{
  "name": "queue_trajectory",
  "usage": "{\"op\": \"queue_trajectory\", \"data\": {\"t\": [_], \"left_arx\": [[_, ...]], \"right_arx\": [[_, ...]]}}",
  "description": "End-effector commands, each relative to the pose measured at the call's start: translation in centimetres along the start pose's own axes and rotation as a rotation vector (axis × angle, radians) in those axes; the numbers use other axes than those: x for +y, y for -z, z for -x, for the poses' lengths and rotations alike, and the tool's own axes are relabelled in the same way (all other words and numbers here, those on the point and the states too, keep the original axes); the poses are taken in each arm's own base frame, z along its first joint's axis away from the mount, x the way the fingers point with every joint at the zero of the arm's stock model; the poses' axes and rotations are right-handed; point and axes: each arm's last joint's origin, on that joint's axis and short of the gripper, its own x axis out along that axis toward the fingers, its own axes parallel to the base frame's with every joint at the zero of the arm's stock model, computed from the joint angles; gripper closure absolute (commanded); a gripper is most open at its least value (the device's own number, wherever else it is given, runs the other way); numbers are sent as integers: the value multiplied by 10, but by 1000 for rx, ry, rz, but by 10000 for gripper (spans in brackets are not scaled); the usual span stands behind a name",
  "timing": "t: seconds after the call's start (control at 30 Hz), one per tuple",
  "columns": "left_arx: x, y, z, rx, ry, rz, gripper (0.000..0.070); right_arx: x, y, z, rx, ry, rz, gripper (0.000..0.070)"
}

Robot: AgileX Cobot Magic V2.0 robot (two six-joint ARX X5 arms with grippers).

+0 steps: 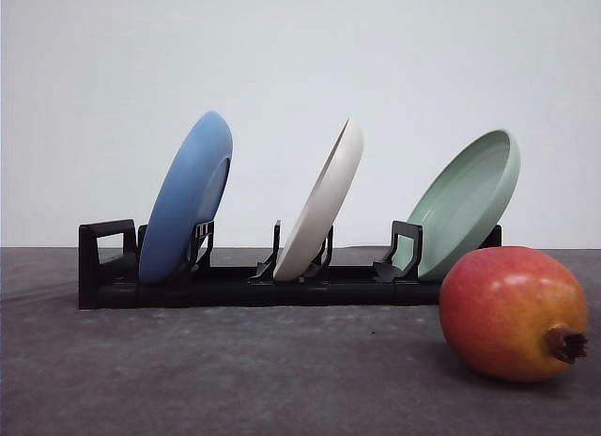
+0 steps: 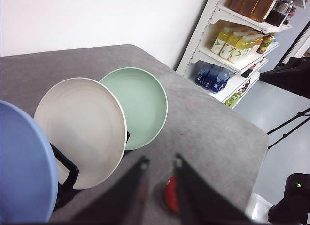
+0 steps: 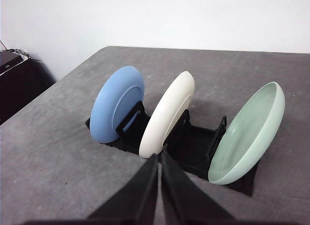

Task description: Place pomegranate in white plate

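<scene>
Pomegranate: sitting on the grey table [image 1: 188, 380] at the lower right of the front view [image 1: 513, 312], red skin fading to orange-yellow, dark crown stub pointing right; nothing is touching it, and it lies in front of the rack's right end, apart from it.
Pomegranate, left wrist view: just a red sliver [image 2: 171, 195] peeking out between the two dark fingers at the bottom centre.
White plate: standing on edge in the middle slot of the black rack [image 1: 225, 286], centre of the front view [image 1: 324, 206], leaning to the right.
White plate, other views: broad cream face at centre left in the left wrist view [image 2: 80, 130]; seen edge-on at the centre of the right wrist view [image 3: 167, 113].
Blue plate: left slot, left of centre in the front view [image 1: 188, 196], tilted the same way.
Green plate: right slot [image 1: 465, 201], its lower rim just behind the fruit's top in the front view.
Left gripper: bottom centre of its wrist view [image 2: 160, 174], fingers parted with a clear gap, grasping nothing.
Right gripper: bottom centre of its wrist view [image 3: 159, 167], fingers pressed together with barely a slit between them, nothing in them.
Shelves: upper right of the left wrist view [image 2: 232, 50], stocked with bottles.
</scene>
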Motion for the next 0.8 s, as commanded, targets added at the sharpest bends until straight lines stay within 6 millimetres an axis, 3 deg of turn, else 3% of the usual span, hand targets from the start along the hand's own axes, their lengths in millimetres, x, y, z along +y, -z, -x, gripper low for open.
{"op": "queue_trajectory", "data": {"t": [0.0,0.13,0.2,0.47,0.77], "left_arx": [[1,-4,-2,-3,8,-20,412],[5,-3,-8,15,15,-5,93],[7,-1,-12,29,22,5,46],[17,7,-50,124,29,101,66],[9,0,-134,273,-88,70,66]], "right_arx": [[1,-5,1,-16,-1,24,566],[0,-5,-1,-9,0,18,150],[-1,-5,-1,-6,0,15,57],[-1,-5,-2,-5,-1,14,56],[0,-5,-3,-1,-17,18,56]]}}
